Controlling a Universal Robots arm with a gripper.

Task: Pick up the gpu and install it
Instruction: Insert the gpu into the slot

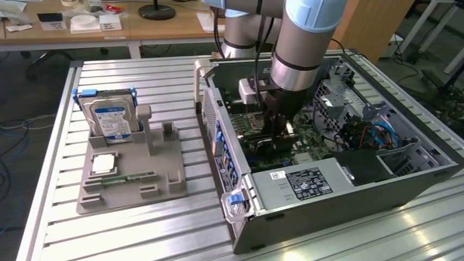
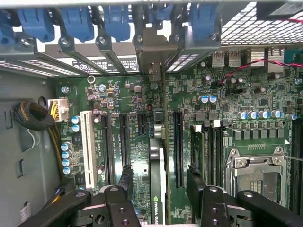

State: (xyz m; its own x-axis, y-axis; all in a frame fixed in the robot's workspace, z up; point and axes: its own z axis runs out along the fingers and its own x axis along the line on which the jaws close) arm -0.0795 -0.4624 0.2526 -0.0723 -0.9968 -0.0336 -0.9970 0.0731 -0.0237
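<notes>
Gripper point(image 2: 158, 182): wide open, a finger on each side of the gpu point(image 2: 157, 189).
Gpu: standing in its motherboard point(image 2: 236, 94) slot.
Tip: press straight, never tilt.

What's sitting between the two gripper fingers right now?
In the wrist view, the gpu stands on edge between the open gripper's fingers, over the motherboard.

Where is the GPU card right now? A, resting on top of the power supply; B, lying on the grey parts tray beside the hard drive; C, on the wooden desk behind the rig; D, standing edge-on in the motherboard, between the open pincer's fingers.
D: the wrist view shows the GPU card edge-on against the motherboard, between the fingers of the open pincer, inside the case.
</notes>
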